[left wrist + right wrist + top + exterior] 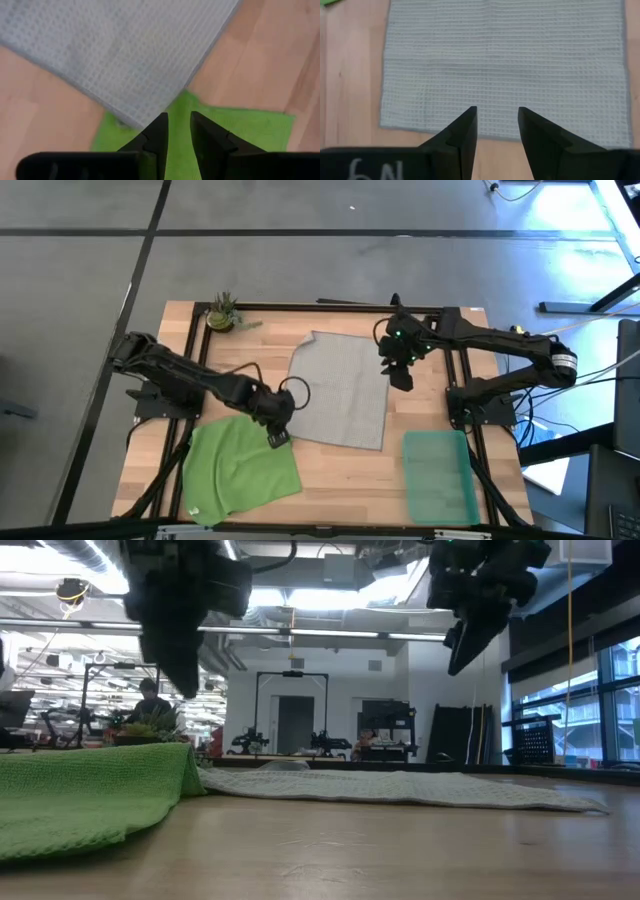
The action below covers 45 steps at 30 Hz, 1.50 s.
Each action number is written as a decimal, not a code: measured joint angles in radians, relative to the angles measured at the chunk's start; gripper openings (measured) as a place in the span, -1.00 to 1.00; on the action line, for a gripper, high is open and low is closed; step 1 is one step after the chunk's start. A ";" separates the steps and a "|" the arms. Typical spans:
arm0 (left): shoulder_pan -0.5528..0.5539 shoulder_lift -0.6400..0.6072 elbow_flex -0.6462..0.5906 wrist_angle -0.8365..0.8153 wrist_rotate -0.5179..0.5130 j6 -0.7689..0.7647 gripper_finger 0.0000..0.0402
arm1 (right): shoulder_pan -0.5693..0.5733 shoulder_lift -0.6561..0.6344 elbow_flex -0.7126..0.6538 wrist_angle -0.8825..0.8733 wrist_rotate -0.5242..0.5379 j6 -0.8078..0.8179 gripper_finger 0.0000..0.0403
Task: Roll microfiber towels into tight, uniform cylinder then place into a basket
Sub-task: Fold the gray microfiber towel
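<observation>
A: Where's the grey towel (pixel 338 389)?

B: Flat mid-table, between the green towel (pixel 238 469) and the basket (pixel 440 476). Nothing is rolled yet.

A: The grippers?

B: Both hover, holding nothing. The left gripper (pixel 277 435), over the near-left corner, shows a narrow gap; the right gripper (pixel 400 375) stands spread over the right edge.

A: Advice?

B: Probably pinch 2 corners of 1 edge evenly, so the roll starts straight.

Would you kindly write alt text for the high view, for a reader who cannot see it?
A grey towel lies flat mid-table, a green towel beside it and a teal basket by the front edge. The left tool hangs open where the towels meet; the right tool hangs open at the grey towel's other edge.
</observation>
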 joint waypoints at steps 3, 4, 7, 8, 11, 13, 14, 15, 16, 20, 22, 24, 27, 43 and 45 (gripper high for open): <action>-0.035 0.018 0.000 -0.021 -0.046 -0.004 -0.61 | 0.030 0.000 0.000 0.004 0.000 0.000 -0.29; -0.044 0.024 0.000 -0.034 -0.072 0.003 -0.61 | 0.040 0.000 0.000 0.005 0.000 0.001 -0.29; -0.065 0.052 0.000 -0.084 -0.111 0.049 -0.61 | 0.068 0.000 0.000 0.005 0.000 0.008 -0.29; -0.068 0.059 -0.002 -0.091 -0.117 0.064 -0.61 | 0.076 0.000 0.000 0.005 0.000 0.011 -0.29; -0.075 0.078 -0.038 -0.065 -0.117 0.074 -0.61 | 0.100 0.000 0.000 0.022 0.000 0.038 -0.29; -0.080 0.084 -0.072 -0.034 -0.117 0.090 -0.61 | 0.115 0.000 0.000 0.043 0.000 0.055 -0.29; -0.081 0.085 -0.088 -0.001 -0.117 0.097 -0.61 | 0.121 0.000 0.000 0.051 0.000 0.058 -0.29; -0.081 0.085 -0.104 0.033 -0.117 0.098 -0.61 | 0.127 0.000 0.000 0.057 0.000 0.058 -0.29; -0.081 0.085 -0.120 0.059 -0.116 0.098 -0.61 | 0.133 0.000 0.000 0.063 0.000 0.059 -0.29; -0.080 0.086 -0.161 0.140 -0.116 0.100 -0.61 | 0.151 0.000 0.000 0.073 0.000 0.091 -0.29; -0.080 0.086 -0.175 0.136 -0.117 0.095 -0.61 | 0.158 0.000 0.000 0.077 0.000 0.106 -0.29; -0.080 0.086 -0.179 0.138 -0.125 0.089 -0.61 | 0.164 0.000 0.000 0.077 0.000 0.111 -0.29; -0.078 0.086 -0.181 0.141 -0.130 0.065 -0.61 | 0.168 0.000 0.000 0.081 0.000 0.113 -0.29; -0.065 0.086 -0.185 0.237 -0.124 0.066 -0.74 | 0.168 0.000 0.000 0.087 0.000 0.137 -0.29; -0.056 0.088 -0.185 0.265 -0.122 0.063 -0.87 | 0.168 0.000 0.000 0.087 0.001 0.137 -0.29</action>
